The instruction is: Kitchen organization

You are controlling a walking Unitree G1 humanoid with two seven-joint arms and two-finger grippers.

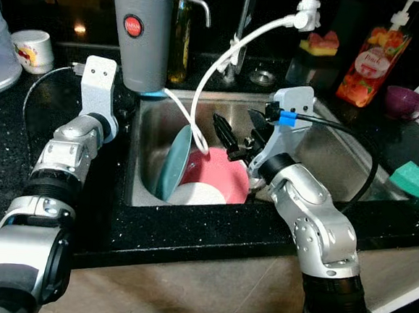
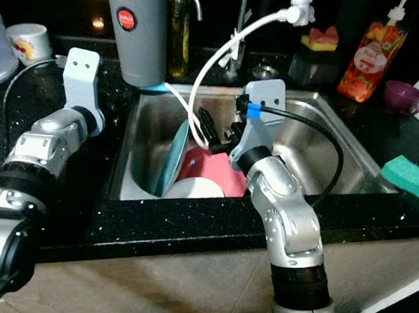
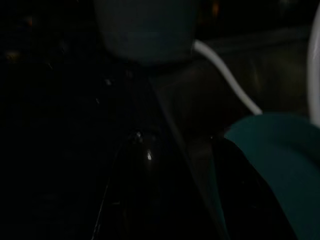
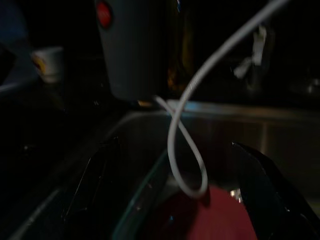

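Right gripper [image 1: 237, 133] hangs with its fingers spread wide over the sink [image 1: 326, 147], grabbing nothing. We count three dishes leaning in there: one teal plate [image 1: 173, 161] on edge, one pink plate [image 1: 219, 175] tilted behind it, one white bowl [image 1: 196, 194] in front, partly hidden by the counter edge. One white hose [image 1: 216, 70] loops down over them. Left gripper's [image 3: 145, 155] too dark; can't tell its fingers.

Round teal plate [image 1: 173, 162] is standing on edge, leaning in steel sink basin [image 1: 326, 147], left side; pink plate [image 1: 219, 177] and white bowl [image 1: 196, 194] are lying beside it.
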